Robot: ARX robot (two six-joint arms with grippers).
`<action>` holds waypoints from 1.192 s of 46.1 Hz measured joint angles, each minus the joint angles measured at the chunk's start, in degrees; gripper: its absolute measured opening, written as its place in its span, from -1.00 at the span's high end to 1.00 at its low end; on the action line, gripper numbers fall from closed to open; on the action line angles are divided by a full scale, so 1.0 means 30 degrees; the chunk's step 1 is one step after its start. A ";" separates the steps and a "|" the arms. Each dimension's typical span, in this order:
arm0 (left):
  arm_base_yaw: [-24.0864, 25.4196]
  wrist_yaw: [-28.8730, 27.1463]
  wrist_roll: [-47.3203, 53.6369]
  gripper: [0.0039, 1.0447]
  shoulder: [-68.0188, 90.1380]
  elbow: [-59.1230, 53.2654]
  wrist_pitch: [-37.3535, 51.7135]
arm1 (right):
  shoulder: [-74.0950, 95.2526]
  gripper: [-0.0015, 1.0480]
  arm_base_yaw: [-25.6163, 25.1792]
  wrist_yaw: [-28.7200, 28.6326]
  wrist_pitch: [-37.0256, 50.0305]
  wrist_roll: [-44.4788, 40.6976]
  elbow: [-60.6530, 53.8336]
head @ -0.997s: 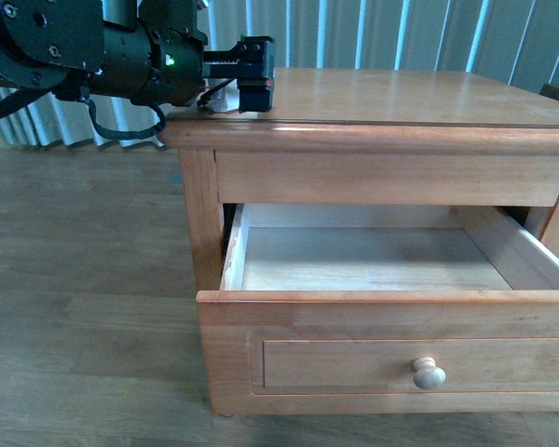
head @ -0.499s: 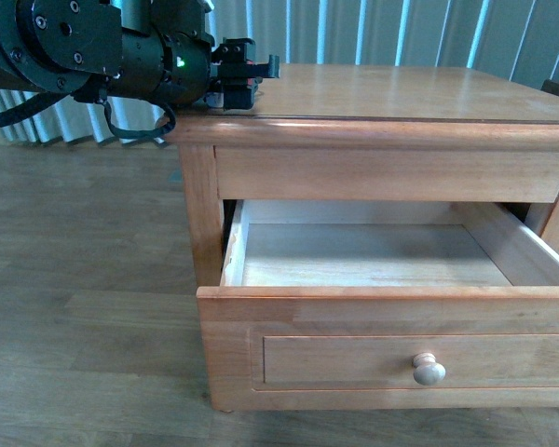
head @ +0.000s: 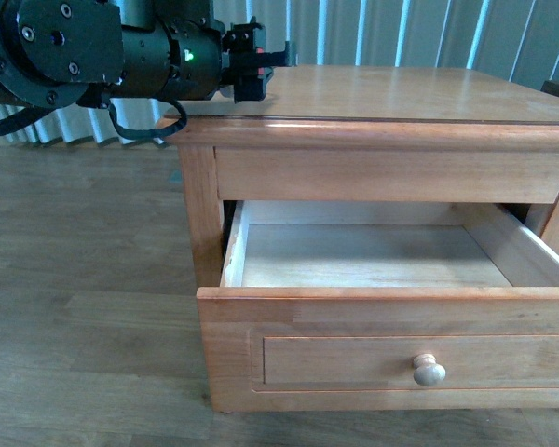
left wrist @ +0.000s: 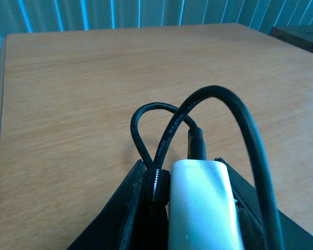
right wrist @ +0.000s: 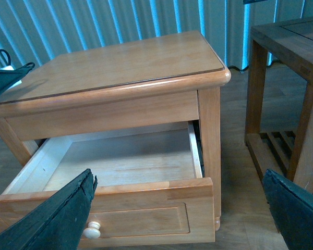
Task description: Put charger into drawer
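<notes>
My left gripper (head: 261, 61) hovers just above the left end of the wooden table top (head: 401, 93). In the left wrist view it (left wrist: 190, 169) is shut on the white charger (left wrist: 203, 208), whose black cable (left wrist: 240, 120) loops out ahead over the table top. The upper drawer (head: 373, 256) stands pulled open below, with a pale interior that has nothing in it and a round knob (head: 429, 372) on its front. My right gripper (right wrist: 178, 177) is open and holds nothing, in front of and above the drawer (right wrist: 120, 161). The left gripper also shows in the right wrist view (right wrist: 5, 73).
A darker wooden side table (right wrist: 287, 78) stands to the right of the drawer unit. Vertical blinds (head: 401, 33) hang behind it. Wood floor (head: 84, 279) lies to the left and in front.
My left gripper has risen a little off the table top with the charger and turned, its tip now slightly further right. The drawer has not moved.
</notes>
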 joint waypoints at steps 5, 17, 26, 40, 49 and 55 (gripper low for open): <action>-0.0619 0.0066 0.0007 0.34 -0.1005 -0.0699 0.0168 | 0.0000 -0.84 0.0000 0.0007 0.0007 0.0000 0.0000; -0.2630 0.0597 0.0066 0.35 -0.2980 -0.2659 0.0627 | 0.0000 -0.84 0.0000 0.0000 0.0007 0.0000 0.0000; -0.3752 0.1013 0.0160 0.35 -0.3169 -0.3424 0.0612 | 0.0000 -0.84 0.0000 0.0000 0.0007 0.0000 0.0000; -0.4102 0.1027 0.0146 0.35 -0.2528 -0.4087 0.0590 | 0.0000 -0.84 0.0000 0.0000 0.0007 0.0000 0.0000; -0.4102 0.1056 0.0066 0.35 -0.1158 -0.4328 0.0364 | 0.0000 -0.84 0.0000 0.0000 0.0007 0.0000 0.0000; -0.4102 0.1056 0.0058 0.35 -0.0699 -0.4328 0.0306 | 0.0000 -0.84 0.0000 0.0000 0.0007 0.0000 0.0000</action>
